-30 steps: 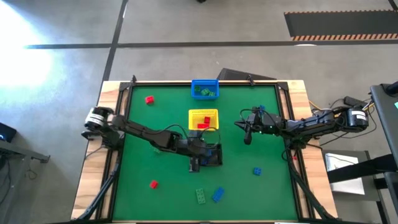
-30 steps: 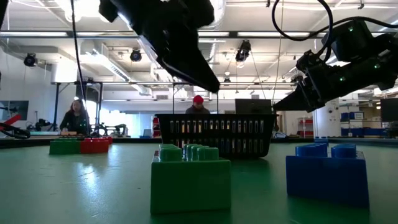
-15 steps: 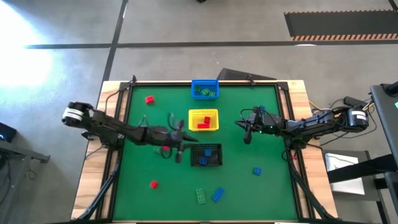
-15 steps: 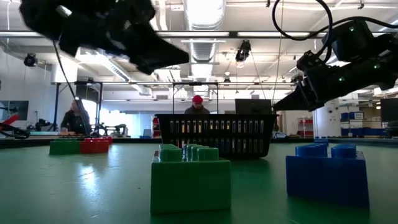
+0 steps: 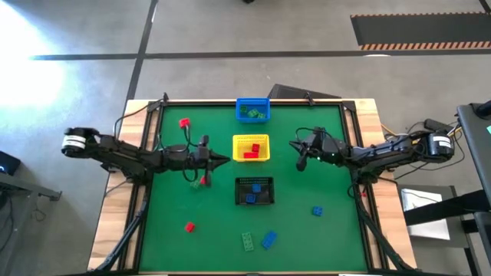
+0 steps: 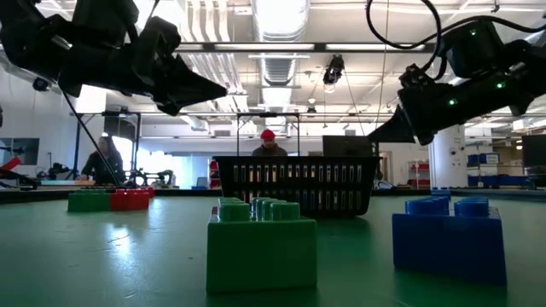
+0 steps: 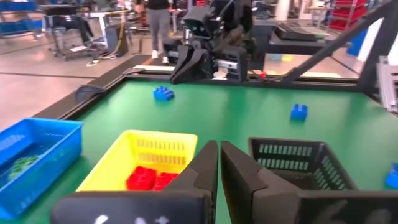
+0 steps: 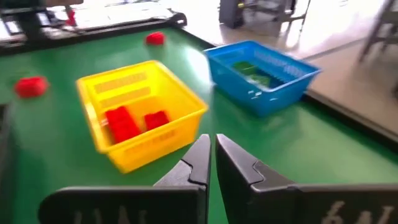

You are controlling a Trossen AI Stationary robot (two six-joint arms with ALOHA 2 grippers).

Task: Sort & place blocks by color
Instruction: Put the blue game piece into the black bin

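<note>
Left gripper (image 5: 219, 159) hovers beside the yellow basket (image 5: 251, 147), fingers pressed together, carrying nothing; right gripper (image 5: 300, 156) waits opposite, likewise closed; loose blocks lie scattered, a red block (image 5: 189, 227) nearest; best to spread the fingers before descending squarely over it.

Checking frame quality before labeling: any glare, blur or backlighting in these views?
High view: blown-out sun patch on the floor at top left; the table is evenly lit. Low view: bright ceiling lights leave both arms as dark silhouettes; the near green block is sharp. Right wrist view: soft throughout, yellow basket blurred, background washed out. Left wrist view: near fingers soft.
</note>
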